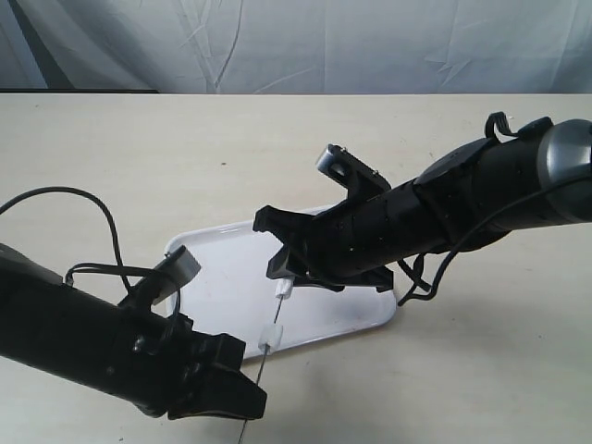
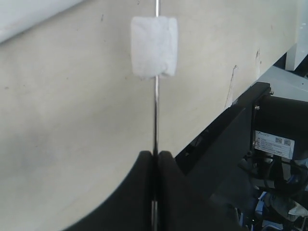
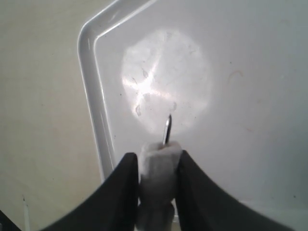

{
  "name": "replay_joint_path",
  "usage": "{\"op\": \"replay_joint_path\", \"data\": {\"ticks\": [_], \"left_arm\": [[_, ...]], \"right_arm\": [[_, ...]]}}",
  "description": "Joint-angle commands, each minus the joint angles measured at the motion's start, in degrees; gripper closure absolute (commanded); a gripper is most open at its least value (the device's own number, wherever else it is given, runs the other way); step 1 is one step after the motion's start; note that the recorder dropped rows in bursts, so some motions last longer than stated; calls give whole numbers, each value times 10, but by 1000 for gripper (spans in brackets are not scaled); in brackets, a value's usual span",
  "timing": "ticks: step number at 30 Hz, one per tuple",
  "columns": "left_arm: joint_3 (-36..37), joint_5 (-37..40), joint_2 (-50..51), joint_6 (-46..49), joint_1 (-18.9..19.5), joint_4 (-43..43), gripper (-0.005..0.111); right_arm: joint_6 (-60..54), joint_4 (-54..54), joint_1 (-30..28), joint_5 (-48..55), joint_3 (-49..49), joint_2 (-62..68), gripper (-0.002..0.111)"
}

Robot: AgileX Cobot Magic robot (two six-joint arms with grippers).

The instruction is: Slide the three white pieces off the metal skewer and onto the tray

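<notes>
The thin metal skewer slants up from my left gripper towards the white tray. My left gripper is shut on the skewer near its lower end. One white piece sits on the rod above those fingers, over the tray's near rim. My right gripper is shut on another white piece near the skewer's tip, above the tray floor. The other white piece sits just behind it on the rod, below the right gripper in the exterior view.
The tray lies on a beige table with a grey cloth backdrop behind. Black cables loop beside the left arm. The table edge and dark equipment show in the left wrist view.
</notes>
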Motion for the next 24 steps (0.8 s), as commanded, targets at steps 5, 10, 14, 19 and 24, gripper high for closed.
{"op": "replay_joint_path", "data": {"ticks": [5,10,14,19,24], "left_arm": [[4,12,-4,-1,1,0,107],[4,18,-4,-1,1,0,107],[4,21,-4,-1,1,1,107],[4,27,-4,-1,1,5,107],[11,34,-4,-1,1,6,107]], "right_arm": [[-5,-4,-3,-6,-1,1,88],[-5,-4,-3,-20,-1,1,88],[-7,-5,-3,-29,-1,1,88],[-7,-5,-3,-36,-1,1,88],[-7,-5,-3,-49,-1,1,88]]}}
